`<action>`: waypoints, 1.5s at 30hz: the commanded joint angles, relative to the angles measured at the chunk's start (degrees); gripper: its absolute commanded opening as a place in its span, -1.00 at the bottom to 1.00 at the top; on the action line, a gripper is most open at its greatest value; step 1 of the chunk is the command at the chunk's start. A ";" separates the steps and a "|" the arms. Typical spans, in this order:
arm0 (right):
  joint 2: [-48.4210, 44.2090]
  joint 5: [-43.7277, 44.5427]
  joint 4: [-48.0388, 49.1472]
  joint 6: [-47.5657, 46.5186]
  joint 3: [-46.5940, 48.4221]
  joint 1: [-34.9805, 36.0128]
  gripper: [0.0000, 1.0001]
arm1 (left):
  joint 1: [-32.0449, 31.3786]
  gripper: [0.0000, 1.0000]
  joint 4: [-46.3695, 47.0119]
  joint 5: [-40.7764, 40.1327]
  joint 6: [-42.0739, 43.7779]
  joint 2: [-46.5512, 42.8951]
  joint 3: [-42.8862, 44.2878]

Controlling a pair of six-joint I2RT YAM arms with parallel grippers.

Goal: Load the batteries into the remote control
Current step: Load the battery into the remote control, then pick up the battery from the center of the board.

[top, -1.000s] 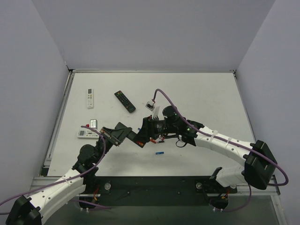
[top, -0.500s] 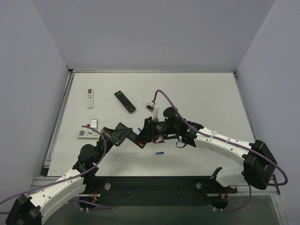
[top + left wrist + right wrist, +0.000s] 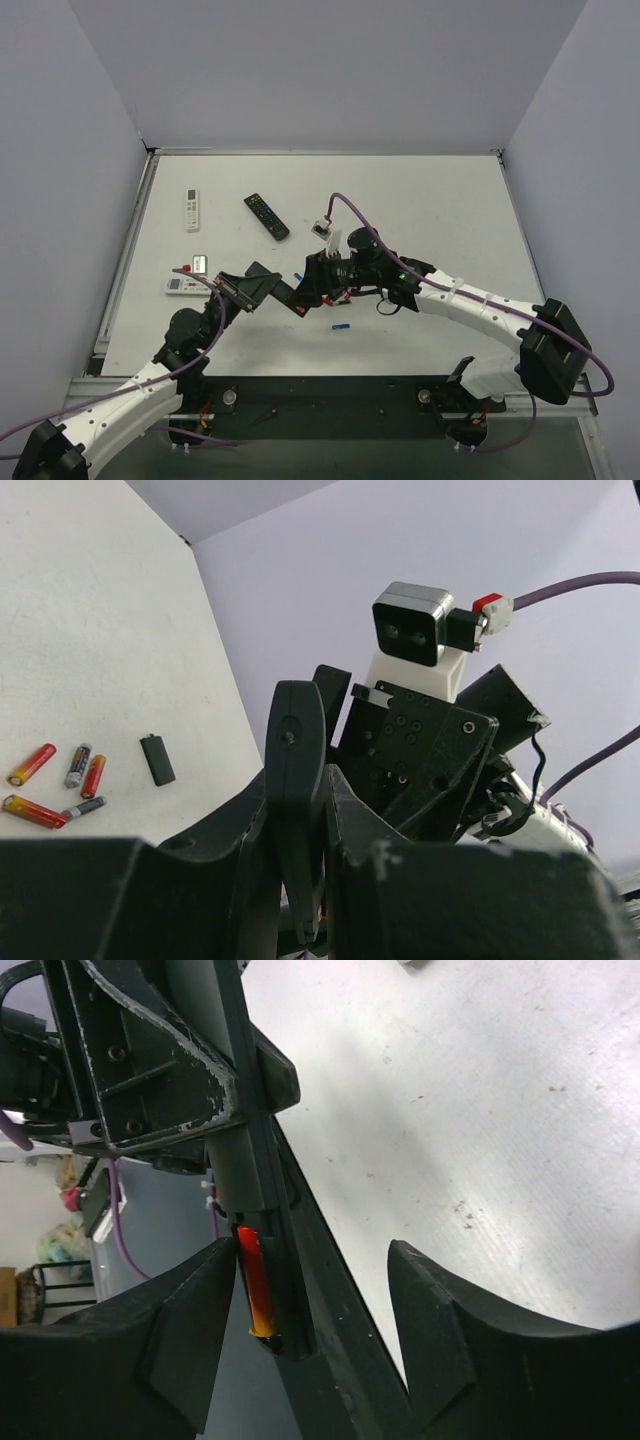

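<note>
Left tool (image 3: 298, 840) clamping remote control (image 3: 255, 1175), red-orange battery (image 3: 253, 1282) at its end, right tool (image 3: 310, 1260) open astride it

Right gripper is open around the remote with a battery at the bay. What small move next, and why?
Probably ease the right gripper sideways so a finger presses the battery home. It lies along the open bay of the remote control, but I cannot tell whether it is seated. The left gripper clamps the remote control, so it should take the push.
</note>
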 commanded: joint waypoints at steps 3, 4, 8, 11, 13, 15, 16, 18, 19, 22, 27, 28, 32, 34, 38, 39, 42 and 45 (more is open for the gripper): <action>-3.51 5.35 -9.95 -8.24 6.83 -0.75 0.24 | 0.05 -1.00 -7.26 -2.38 4.73 -4.32 0.56; -4.04 6.32 -11.27 -9.12 7.36 -0.76 0.24 | 0.05 -1.00 -10.49 -3.26 4.56 -4.85 0.38; -5.27 10.97 -17.86 -12.29 7.28 -2.25 0.24 | 0.05 -1.00 -16.22 -4.93 5.97 -6.87 -0.59; -5.28 15.19 -21.47 -13.95 6.66 -3.04 0.15 | 0.05 -1.00 -20.53 -6.34 6.41 -7.49 -1.11; -4.75 18.96 -23.32 -15.98 6.05 -3.04 0.04 | 0.05 -1.00 -21.77 -6.78 6.23 -7.58 -1.90; -3.87 20.64 -24.99 -17.90 5.44 -3.04 -0.05 | 0.05 -1.00 -21.86 -6.78 5.80 -7.41 -2.52; -2.56 21.96 -25.43 -18.35 5.43 -3.04 -0.08 | 0.05 -1.00 -21.95 -6.78 5.79 -7.41 -2.87; -1.06 22.23 -26.67 -19.23 5.52 -2.95 -0.17 | 0.05 -1.00 -21.86 -6.78 5.53 -6.97 -3.05; 0.68 22.49 -26.84 -20.02 5.61 -2.78 -0.20 | -0.03 -1.00 -21.77 -6.78 5.53 -6.88 -3.05; 4.20 23.20 -26.76 -21.25 6.13 -2.26 -0.30 | -0.03 -1.00 -21.69 -6.61 5.53 -6.27 -3.05; 9.40 26.62 -26.32 -23.97 7.89 -0.93 -0.36 | 0.05 -1.00 -21.77 -6.25 5.35 -6.09 -3.05; 11.06 26.98 -26.32 -24.50 8.24 -0.85 -0.38 | -0.03 -1.00 -21.77 -6.25 5.27 -6.18 -3.05; 14.58 27.86 -26.49 -26.52 9.74 -0.14 -0.44 | 0.05 -1.00 -21.95 -6.17 5.18 -6.53 -3.05; 16.77 28.21 -26.84 -27.67 10.53 0.38 -0.47 | 0.05 -1.00 -22.12 -6.17 5.18 -6.70 -3.05; 19.77 30.23 -26.76 -28.46 11.49 1.53 -0.51 | 0.05 -1.00 -22.21 -6.08 5.09 -7.06 -3.05; 20.21 30.67 -26.76 -28.46 11.58 1.96 -0.52 | 0.05 -1.00 -22.30 -6.08 4.92 -7.14 -3.05; 21.97 32.60 -26.58 -28.99 12.11 2.49 -0.55 | 0.14 -1.00 -22.30 -6.08 4.91 -7.49 -3.05; 23.37 34.71 -26.58 -29.69 12.64 3.29 -0.57 | 0.05 -1.00 -22.39 -6.08 4.91 -7.76 -3.05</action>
